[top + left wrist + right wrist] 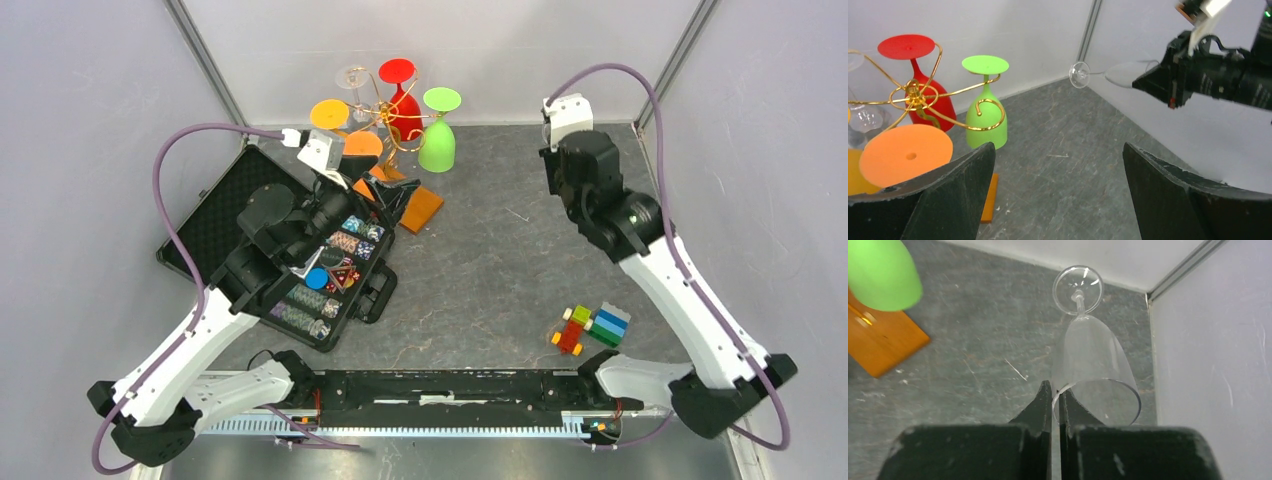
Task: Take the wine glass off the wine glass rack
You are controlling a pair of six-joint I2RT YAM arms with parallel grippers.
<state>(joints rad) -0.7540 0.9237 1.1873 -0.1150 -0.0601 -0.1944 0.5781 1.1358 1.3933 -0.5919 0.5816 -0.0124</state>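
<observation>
While our right tool point(1055, 390) pinches the rim of the clear glass point(1093, 355), we hold it on its side above the bench point(973, 340), well apart from the rack point(422, 208). Our left tool point(1058, 147) gapes wide beside the rack, gripping nothing.

Bright, diffuse, even light; faint soft shadows. Small glints mark the clear wine glass point(1095, 365); wrist views slightly soft.
</observation>
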